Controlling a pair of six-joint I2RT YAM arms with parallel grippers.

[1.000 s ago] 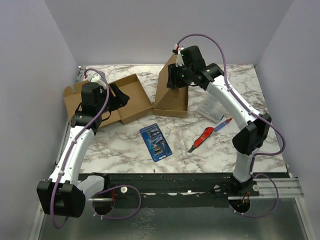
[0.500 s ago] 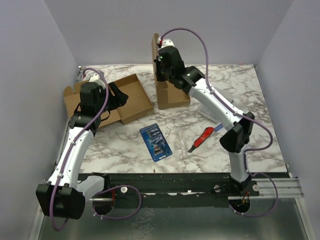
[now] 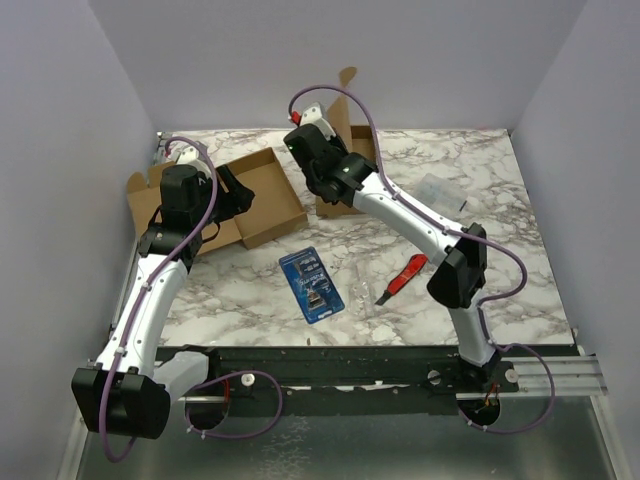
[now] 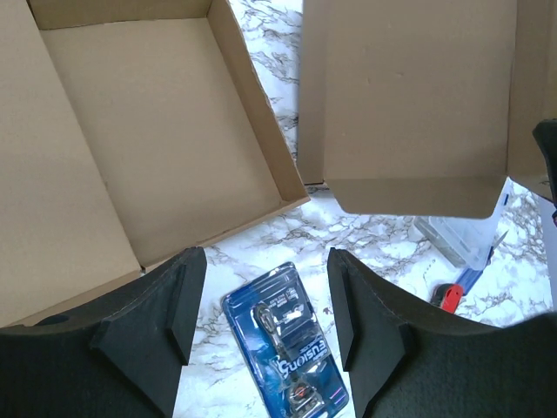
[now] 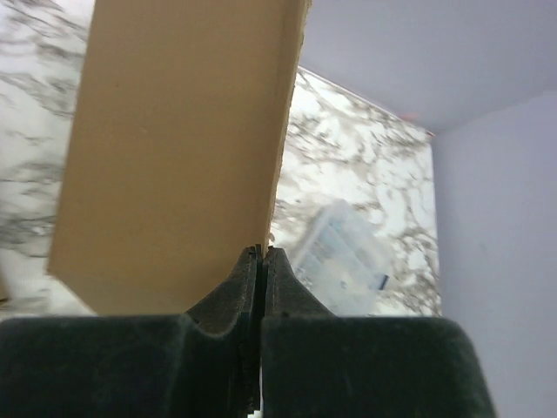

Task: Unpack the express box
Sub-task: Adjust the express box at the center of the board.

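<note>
In the top view's upper centre, the right gripper (image 5: 263, 254) is clenched on 1 thin edge of the cardboard box's raised lid. That pinch could slip, letting it fall. The left gripper (image 3: 236, 192) hangs released over the open tray (image 3: 275, 200).

right gripper (image 5: 263, 253): pinched on express box flap (image 5: 174, 148) edge | clear packet (image 5: 341, 251) lying on marble table (image 5: 365, 165)
</note>
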